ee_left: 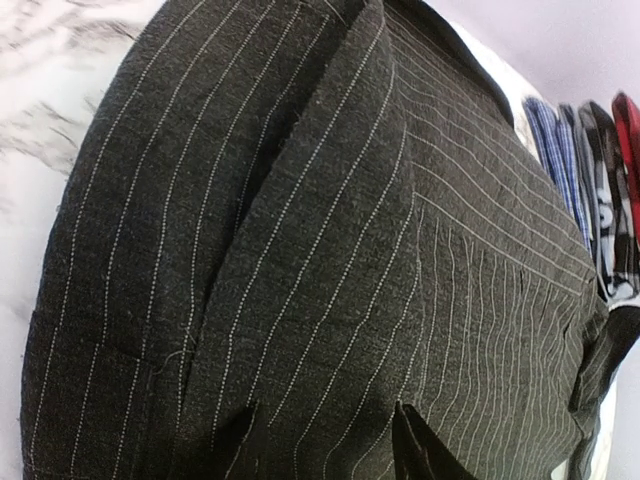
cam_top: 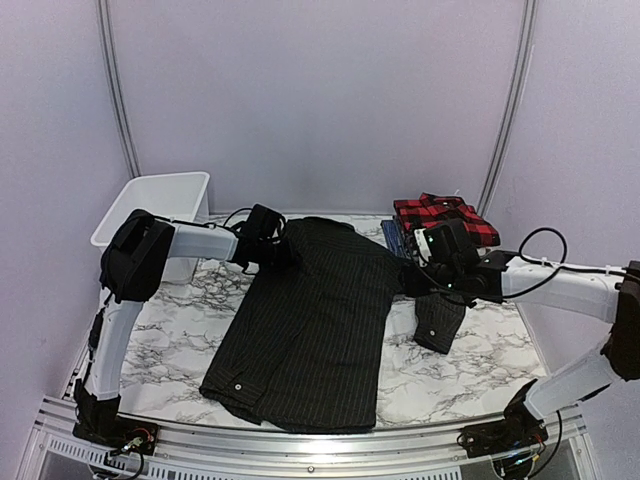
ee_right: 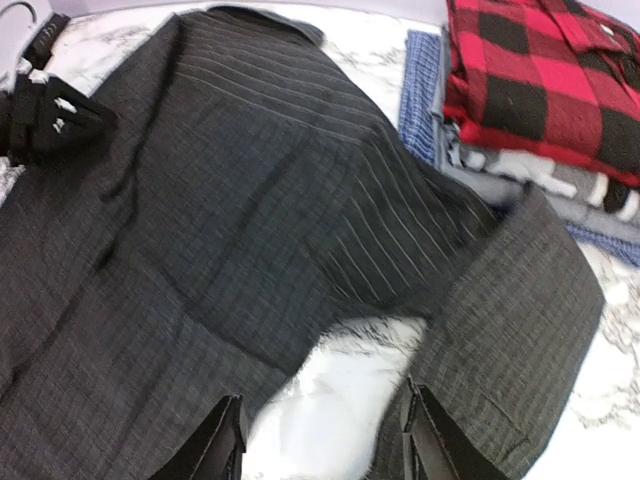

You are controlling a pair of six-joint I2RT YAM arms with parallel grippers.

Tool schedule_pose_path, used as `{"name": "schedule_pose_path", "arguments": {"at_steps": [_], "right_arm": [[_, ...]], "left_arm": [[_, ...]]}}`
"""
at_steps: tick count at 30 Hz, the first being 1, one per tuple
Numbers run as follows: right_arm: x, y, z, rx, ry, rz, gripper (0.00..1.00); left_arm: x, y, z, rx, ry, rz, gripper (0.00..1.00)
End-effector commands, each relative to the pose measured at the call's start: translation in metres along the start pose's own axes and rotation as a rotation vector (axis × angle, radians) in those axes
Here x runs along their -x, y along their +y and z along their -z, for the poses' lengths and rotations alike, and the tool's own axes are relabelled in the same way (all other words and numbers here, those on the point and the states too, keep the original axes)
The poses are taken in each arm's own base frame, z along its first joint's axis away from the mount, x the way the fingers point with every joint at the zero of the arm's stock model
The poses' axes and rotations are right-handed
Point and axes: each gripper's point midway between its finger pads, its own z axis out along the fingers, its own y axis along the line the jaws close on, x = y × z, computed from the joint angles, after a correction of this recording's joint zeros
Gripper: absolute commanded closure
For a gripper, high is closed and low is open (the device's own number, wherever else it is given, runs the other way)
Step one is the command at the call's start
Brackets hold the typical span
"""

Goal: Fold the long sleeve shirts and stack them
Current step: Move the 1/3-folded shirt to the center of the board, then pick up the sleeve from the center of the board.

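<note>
Looking down from the top camera, you've got the big black pinstriped shirt (cam_top: 310,320) spread flat in the middle of the marble table (cam_top: 170,340), collar at the far end and hem toward the arm bases. Its left side looks folded in already, and one sleeve (cam_top: 440,320) hangs out on the right, angled back toward you.

Your left gripper (ee_left: 325,445) is at the shirt's far left corner by the collar. On the wrist cam the fingers are apart with a ridge of pinstriped cloth between them, but honestly I can't tell if it's actually pinching or just resting on it.

Your right gripper (ee_right: 325,440) sits at the spot where that loose sleeve leaves the body. Jaws stand apart, bare marble shows between the fingers, and the sleeve edge is right at the right-hand finger, so nothing is held.

The other shirts are stacked at the far right corner: the red-and-black plaid shirt (cam_top: 445,215) on top, a greyish shirt (ee_right: 520,180) under it, and a blue checked shirt (ee_right: 420,80) peeking out at the bottom, just beside the pinstriped one's shoulder.

The white bin (cam_top: 160,200) is off at the far left
</note>
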Motion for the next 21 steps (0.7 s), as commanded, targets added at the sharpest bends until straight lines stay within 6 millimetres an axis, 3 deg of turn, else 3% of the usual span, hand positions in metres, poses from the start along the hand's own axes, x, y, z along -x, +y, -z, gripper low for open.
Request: {"name": "schedule_pose_path", "arguments": {"at_steps": [1, 7, 11, 17, 21], "right_arm": [[-0.026, -0.023, 0.005, -0.093, 0.040, -0.030, 0.48], [-0.077, -0.032, -0.004, -0.121, 0.140, -0.032, 0.41], [-0.091, -0.038, -0.007, -0.165, 0.165, -0.013, 0.36], [-0.116, -0.025, -0.015, -0.180, 0.233, 0.029, 0.29], [-0.139, -0.033, -0.022, -0.247, 0.300, 0.033, 0.30]], "left_arm": [[-0.002, 0.042, -0.002, 0.088, 0.033, 0.002, 0.55], [-0.002, 0.029, 0.005, 0.038, 0.065, -0.031, 0.54], [0.004, 0.011, 0.015, -0.020, 0.066, -0.057, 0.52], [0.019, -0.018, 0.037, -0.092, 0.042, -0.083, 0.50], [0.029, -0.037, 0.054, -0.141, 0.025, -0.097, 0.50]]}}
